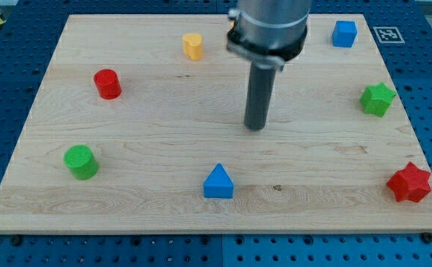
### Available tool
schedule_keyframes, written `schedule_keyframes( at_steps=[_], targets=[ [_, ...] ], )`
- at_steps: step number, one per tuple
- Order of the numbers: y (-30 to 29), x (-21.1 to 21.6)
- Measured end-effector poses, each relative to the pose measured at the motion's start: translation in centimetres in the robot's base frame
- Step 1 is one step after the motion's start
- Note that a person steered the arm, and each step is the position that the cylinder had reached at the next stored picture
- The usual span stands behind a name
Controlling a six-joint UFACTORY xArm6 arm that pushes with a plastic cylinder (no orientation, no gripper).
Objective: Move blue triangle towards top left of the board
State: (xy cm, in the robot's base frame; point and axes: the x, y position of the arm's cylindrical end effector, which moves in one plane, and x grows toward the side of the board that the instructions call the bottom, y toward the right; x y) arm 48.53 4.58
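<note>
Wooden bench (164, 148), mostly bare: blue triangle (218, 182) sits near the view's bottom centre, untouched. My tip (255, 127), gripperless, stands above-right. Pushing off-centre risks spinning it toward the green cylinder (80, 162).

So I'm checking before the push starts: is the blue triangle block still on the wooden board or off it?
On. The blue triangle block sits inside the wooden board near its bottom edge; my tip is above-right, apart.

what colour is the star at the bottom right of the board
Red: the star shows clearly in the camera view, near the board's bottom right corner.
</note>
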Motion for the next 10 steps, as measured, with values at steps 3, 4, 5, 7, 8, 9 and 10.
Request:
schedule_keyframes(
  at_steps=[3,4,5,7,8,9,10],
  targets=[
    [1.1,10.1],
    [-3.5,11.7],
    [-7.4,6.0],
    [-11.0,-6.9],
    [-10.9,-6.9],
    [-9.9,-2.6],
    [-7.3,-1.4]
  ],
)
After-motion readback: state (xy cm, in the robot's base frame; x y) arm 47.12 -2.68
